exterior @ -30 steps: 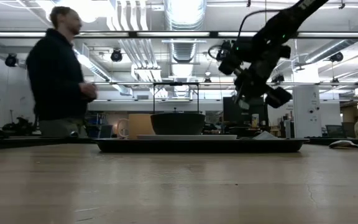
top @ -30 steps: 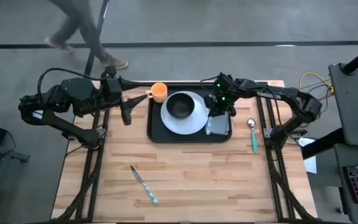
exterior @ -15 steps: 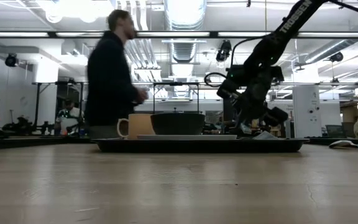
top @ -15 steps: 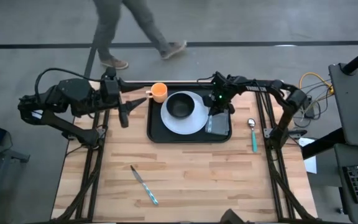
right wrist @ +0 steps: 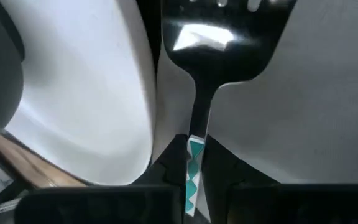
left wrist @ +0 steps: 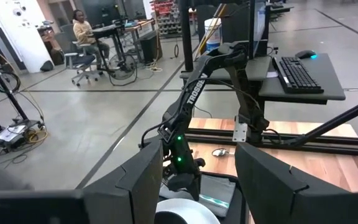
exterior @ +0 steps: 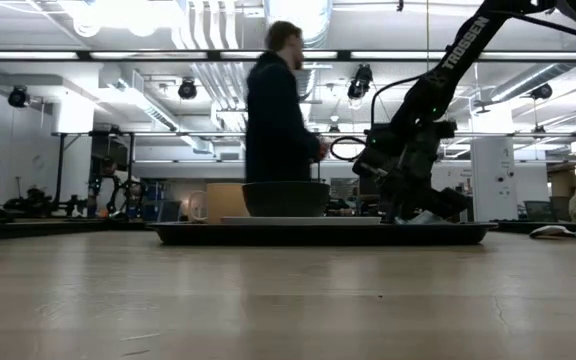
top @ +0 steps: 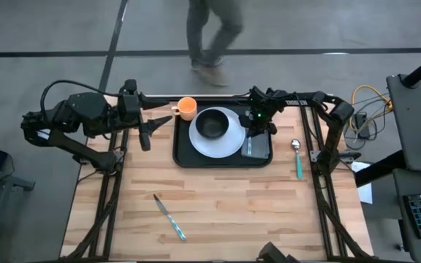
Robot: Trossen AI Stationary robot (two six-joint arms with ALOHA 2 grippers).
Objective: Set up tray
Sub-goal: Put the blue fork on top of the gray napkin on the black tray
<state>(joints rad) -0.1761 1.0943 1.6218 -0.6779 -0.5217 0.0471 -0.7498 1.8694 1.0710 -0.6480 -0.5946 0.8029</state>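
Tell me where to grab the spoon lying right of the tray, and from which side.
Take the spoon by its teal handle, about mid-length, coming straight down from above with the fingers closing across it. It lies flat on bare wood, clear of the tray, with the metal bowl toward the table's far edge. The right gripper is nearest but holds a fork.

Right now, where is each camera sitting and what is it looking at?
High: above, looking down on the tray, both arms in view.
Low: at table height, looking across the tray; the right arm comes down over it.
Left wrist: looks past its own fingers at the right arm.
Right wrist: close above a fork, napkin and plate.
High and low share the tray and bowl.
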